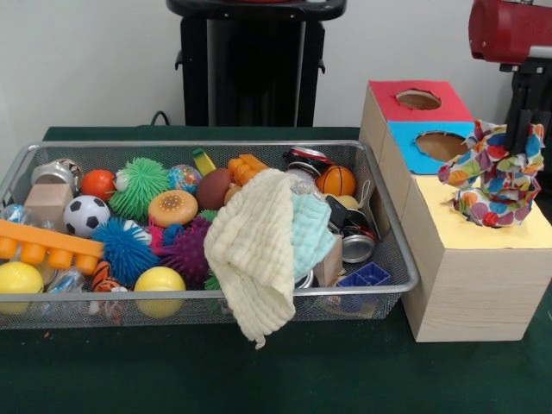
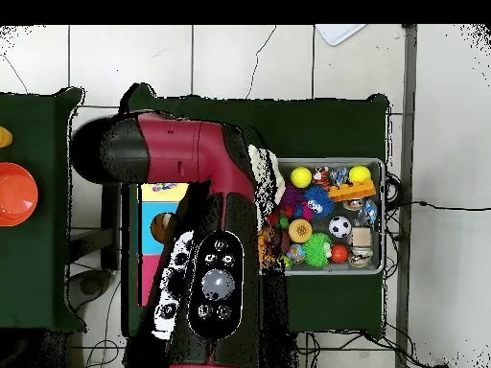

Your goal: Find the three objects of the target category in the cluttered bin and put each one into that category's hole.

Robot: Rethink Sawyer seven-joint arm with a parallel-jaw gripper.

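From the front camera I saw the hand [image 1: 520, 138] at the far right, coming down from a red arm [image 1: 511, 30], closed on one ruffled, dotted fabric piece [image 1: 493, 177]. The piece hung above the yellow top of the wooden box [image 1: 470, 259], near its back end and just in front of the blue section's round hole [image 1: 441, 145]. A red section with its own hole [image 1: 418, 99] lay behind that.

The bin [image 1: 392, 250] sat to the left of the box on the green desk [image 1: 345, 371], packed with toys: spiky rubber balls, a small football [image 1: 84, 214], yellow balls, a basketball [image 1: 336, 180] and orange blocks [image 1: 43, 243]. A cream cloth [image 1: 252, 254] draped over its front rim, with a pale green cloth [image 1: 310, 235] beside it.

From overhead, the arm [image 2: 206, 249] covered most of the box and the hand; I could see only parts of the box's coloured tops and of the bin [image 2: 381, 216] beside it.
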